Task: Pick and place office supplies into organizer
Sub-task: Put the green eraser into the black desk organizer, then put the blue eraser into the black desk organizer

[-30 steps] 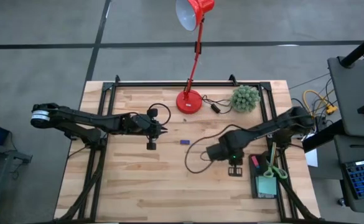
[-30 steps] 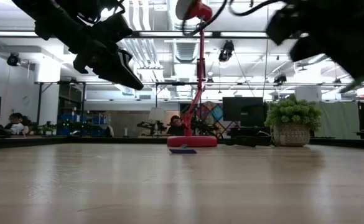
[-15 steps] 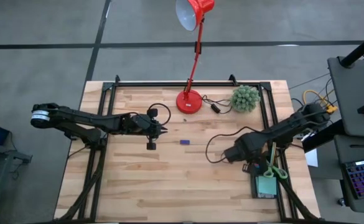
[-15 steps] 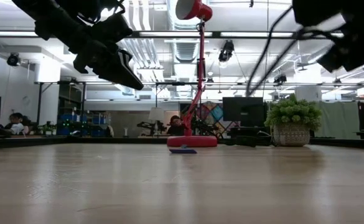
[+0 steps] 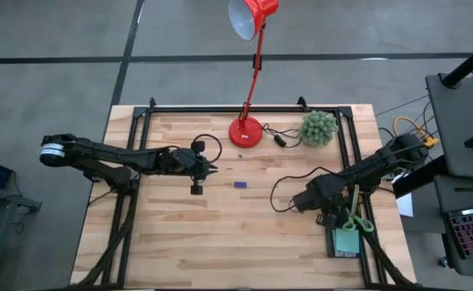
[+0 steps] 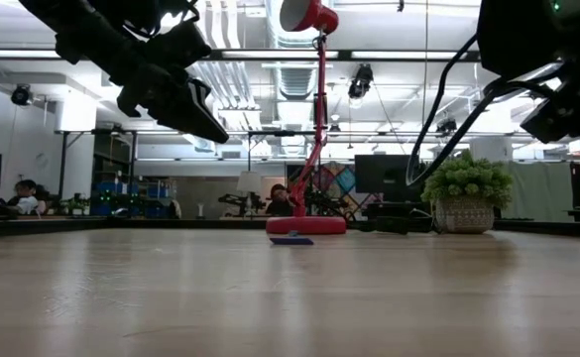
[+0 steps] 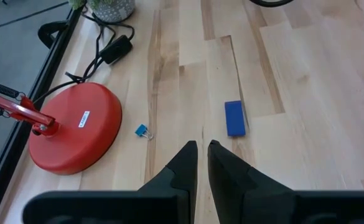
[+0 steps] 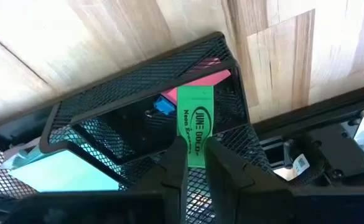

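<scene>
– Where now? Over the tray (image 8: 138,68), at the right edge of the bench (image 5: 187,242), near the front corner.

– And the right gripper (image 8: 194,163)? Pinched on the green piece (image 8: 194,118), by the look of it, jaws tight on both long sides. Hangs just above the end box of the tray, with a pink piece (image 8: 200,84) lying inside.

– Easy to hold? Looks small, light, flat and stiff. Smooth too, so maybe slippy. Best gripped across the thin middle, as here. Won't break from a short drop.

– And the left gripper (image 7: 201,149)? Waits over the middle of the bench, towards the left. Jaws nearly together, nothing between. Points at a blue piece (image 7: 234,118) lying flat on the wood, not far from the lamp (image 7: 76,134).

– Different from a second ago? Yes. Was nearer the middle of the bench then, beside the tray. Now reaches over it, closer to the right edge. Left arm the same as before. Blue piece in the same spot too.
</scene>
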{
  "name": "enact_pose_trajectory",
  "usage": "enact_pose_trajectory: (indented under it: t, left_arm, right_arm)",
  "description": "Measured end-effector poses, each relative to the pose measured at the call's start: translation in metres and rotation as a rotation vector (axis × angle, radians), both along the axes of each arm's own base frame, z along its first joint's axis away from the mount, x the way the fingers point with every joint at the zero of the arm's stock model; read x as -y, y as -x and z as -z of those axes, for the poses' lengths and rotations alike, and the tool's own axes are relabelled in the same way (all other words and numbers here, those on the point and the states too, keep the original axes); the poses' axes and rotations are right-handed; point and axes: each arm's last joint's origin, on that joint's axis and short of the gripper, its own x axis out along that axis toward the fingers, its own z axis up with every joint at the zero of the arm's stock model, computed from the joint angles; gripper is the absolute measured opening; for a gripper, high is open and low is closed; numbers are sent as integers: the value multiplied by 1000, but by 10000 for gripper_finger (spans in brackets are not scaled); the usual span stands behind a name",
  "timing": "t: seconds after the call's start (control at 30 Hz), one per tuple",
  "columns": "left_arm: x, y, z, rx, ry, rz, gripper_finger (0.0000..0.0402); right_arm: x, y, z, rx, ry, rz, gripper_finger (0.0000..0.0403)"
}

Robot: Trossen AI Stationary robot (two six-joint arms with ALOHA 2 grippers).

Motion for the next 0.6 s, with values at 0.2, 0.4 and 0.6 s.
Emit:
enact_pose_trajectory:
  t: [0.2,0.4,0.6]
  left_arm:
    - [0,0,0,0,0,0,22]
    - [0,0,0,0,0,0,22]
    - [0,0,0,0,0,0,22]
  right_arm:
    - [0,0,0,-1,-3,1,51]
    - [0,0,0,-8,12,30,106]
    - [0,1,-1,-32,21,83,166]
